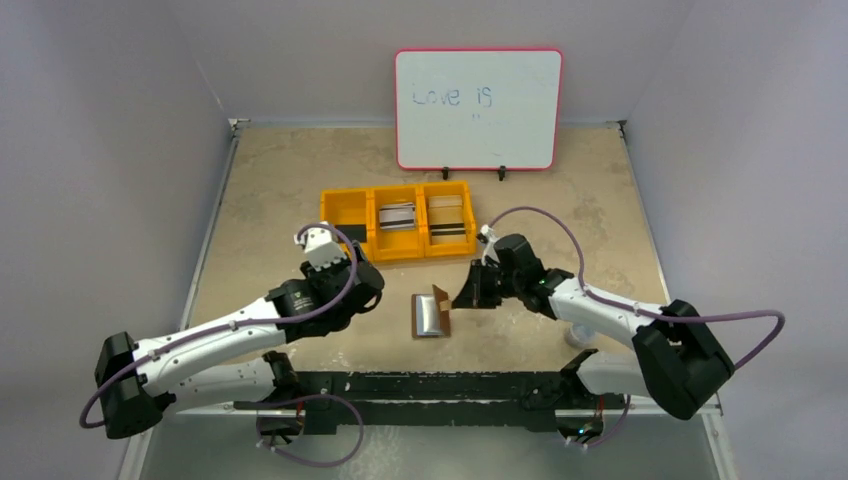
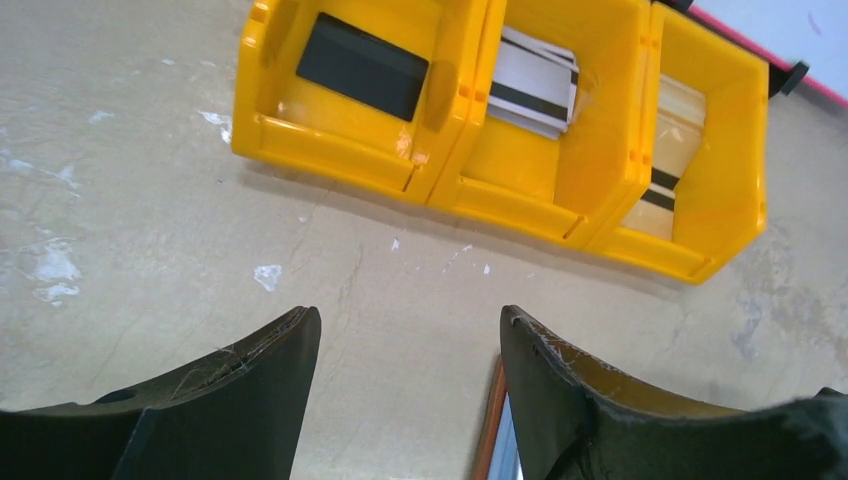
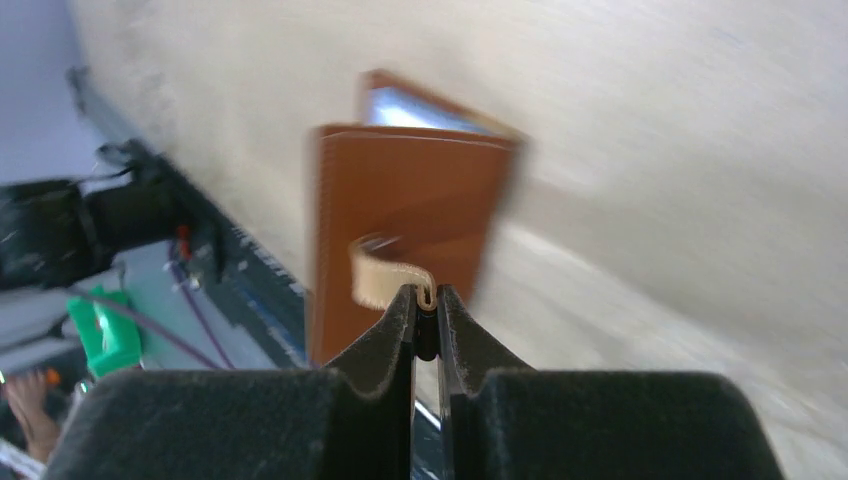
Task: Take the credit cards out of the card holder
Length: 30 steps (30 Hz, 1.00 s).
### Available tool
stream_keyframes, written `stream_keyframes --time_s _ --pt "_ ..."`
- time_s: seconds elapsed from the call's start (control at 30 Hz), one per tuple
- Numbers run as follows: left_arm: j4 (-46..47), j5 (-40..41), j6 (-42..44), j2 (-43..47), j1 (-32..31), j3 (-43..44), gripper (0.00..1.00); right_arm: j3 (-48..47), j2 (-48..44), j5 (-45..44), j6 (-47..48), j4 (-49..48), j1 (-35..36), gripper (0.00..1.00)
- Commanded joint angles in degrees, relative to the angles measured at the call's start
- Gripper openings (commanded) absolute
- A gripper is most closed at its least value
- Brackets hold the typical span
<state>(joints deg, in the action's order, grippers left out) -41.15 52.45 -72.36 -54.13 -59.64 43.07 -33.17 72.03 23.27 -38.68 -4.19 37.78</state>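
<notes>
Card holder point(image 1: 431, 313) open at centre of top view, my right gripper point(image 3: 427, 300) pinching its snap tab point(image 3: 385, 272). Credit cards point(image 2: 362, 66) lie in yellow bin point(image 2: 330, 140), upper frame. Left gripper point(image 2: 407, 325) wide, empty. Cards left in sleeves: cannot tell.

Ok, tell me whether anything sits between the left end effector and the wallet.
Nothing visible does. The left end effector hangs open near the yellow bin, with only bare table between it and the wallet. The right end effector pinches the wallet's tab from the other side.

R gripper point(image 3: 427, 297) jaws pinched on snap tab point(image 3: 383, 274) of brown card holder point(image 3: 415, 190) (blurred, partly open).
</notes>
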Motion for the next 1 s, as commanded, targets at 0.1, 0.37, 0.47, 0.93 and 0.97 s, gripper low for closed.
stream_keyframes --time_s 0.1,0.37,0.47,0.93,0.97 --pt "12.89 -9.31 7.93 -8.68 0.22 0.15 0.66 5.35 -6.85 -9.92 -7.20 3.97 -5.37 0.12" --pt "26.58 -25.77 15.26 -22.13 0.14 3.66 0.66 1.77 -11.18 -25.42 -8.48 18.04 -6.53 0.28" --pt "33.83 -31.24 15.92 -24.81 0.15 3.49 0.66 1.43 -8.99 -22.37 -6.51 16.52 -6.60 0.25" --pt "45.02 -45.40 19.25 -44.89 -0.18 14.87 0.57 1.82 -9.21 -25.41 -10.11 18.52 -6.71 0.27" --pt "44.34 -45.01 18.68 -45.58 -0.15 15.07 0.56 1.60 -10.39 -25.95 -10.36 19.36 -6.71 0.28"
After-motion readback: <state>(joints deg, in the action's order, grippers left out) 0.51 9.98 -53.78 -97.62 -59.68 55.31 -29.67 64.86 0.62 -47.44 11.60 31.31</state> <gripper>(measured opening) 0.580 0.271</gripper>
